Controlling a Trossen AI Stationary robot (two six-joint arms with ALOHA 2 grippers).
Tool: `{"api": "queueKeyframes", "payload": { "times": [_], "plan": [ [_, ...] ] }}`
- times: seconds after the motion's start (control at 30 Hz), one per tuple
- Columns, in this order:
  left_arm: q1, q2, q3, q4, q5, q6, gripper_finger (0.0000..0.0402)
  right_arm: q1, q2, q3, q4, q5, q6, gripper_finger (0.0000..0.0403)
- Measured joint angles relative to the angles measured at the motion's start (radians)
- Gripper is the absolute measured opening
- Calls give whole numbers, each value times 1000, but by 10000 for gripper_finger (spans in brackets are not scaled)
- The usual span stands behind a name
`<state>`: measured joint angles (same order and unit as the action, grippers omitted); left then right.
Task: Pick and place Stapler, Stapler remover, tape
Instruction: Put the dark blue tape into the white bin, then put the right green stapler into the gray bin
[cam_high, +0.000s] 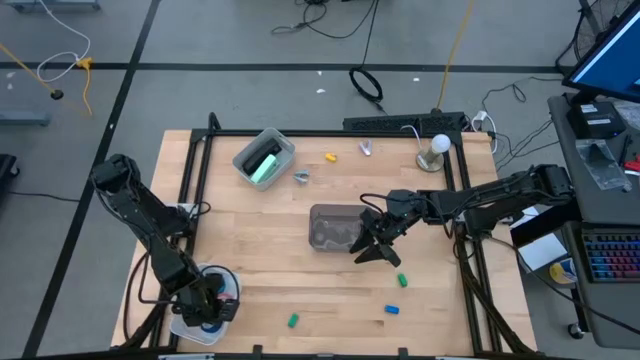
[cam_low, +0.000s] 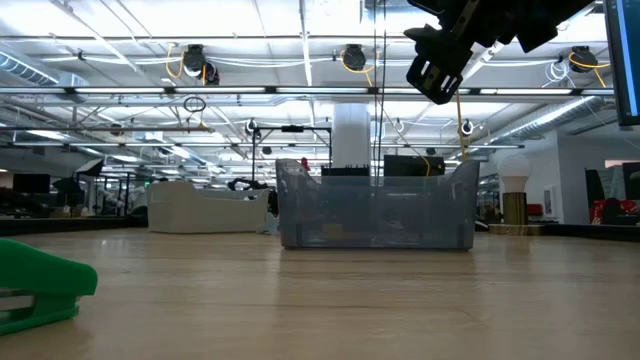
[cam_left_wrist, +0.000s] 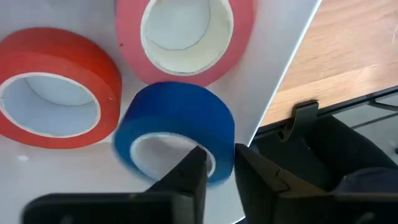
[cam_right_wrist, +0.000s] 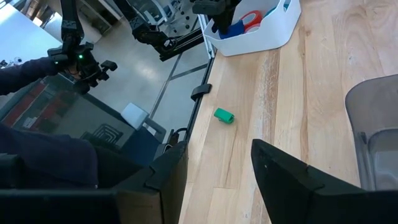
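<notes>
In the left wrist view a blue tape roll (cam_left_wrist: 180, 112) lies in the white tray (cam_left_wrist: 280, 62) next to a red roll (cam_left_wrist: 62, 50) and a pink roll (cam_left_wrist: 245, 31). My left gripper (cam_left_wrist: 219, 177) is over that tray (cam_high: 180, 325) at the table's near left. It is slightly open, with one finger in the blue roll's core and the other outside its wall. The mint-green stapler (cam_high: 263, 165) lies in a grey bin at the far left. Two stapler removers (cam_high: 300, 178) (cam_high: 366, 149) lie on the wood. My right gripper (cam_high: 375, 250) hangs open and empty above the clear bin (cam_high: 330, 228). My left gripper comes down slanting from above, its fingers (cam_left_wrist: 193, 177) astride the blue roll's wall (cam_left_wrist: 219, 163). One finger is inside the core and one outside. I cannot tell whether they touch the wall. The roll rests in the tray.
Small loose pieces lie on the wood: green (cam_high: 293, 320), blue (cam_high: 392, 309), green (cam_high: 402, 281) and yellow (cam_high: 331, 157). A lamp bulb (cam_high: 433, 150) stands at the far right. Black rails run along the table's sides. In the low view a green piece (cam_low: 40, 285) sits close up.
</notes>
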<state>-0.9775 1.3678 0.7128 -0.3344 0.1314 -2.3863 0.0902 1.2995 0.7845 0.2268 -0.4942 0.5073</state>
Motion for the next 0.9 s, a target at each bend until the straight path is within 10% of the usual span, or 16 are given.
{"api": "queueKeyframes", "payload": {
  "times": [0.47,0.9],
  "plan": [
    [-1,-45,0,26,18,-81,174,0,0,0,0,0,-36,171],
    [84,-176,0,77,-623,258,175,3,-1,0,-305,-149,58,167]
  ]
}}
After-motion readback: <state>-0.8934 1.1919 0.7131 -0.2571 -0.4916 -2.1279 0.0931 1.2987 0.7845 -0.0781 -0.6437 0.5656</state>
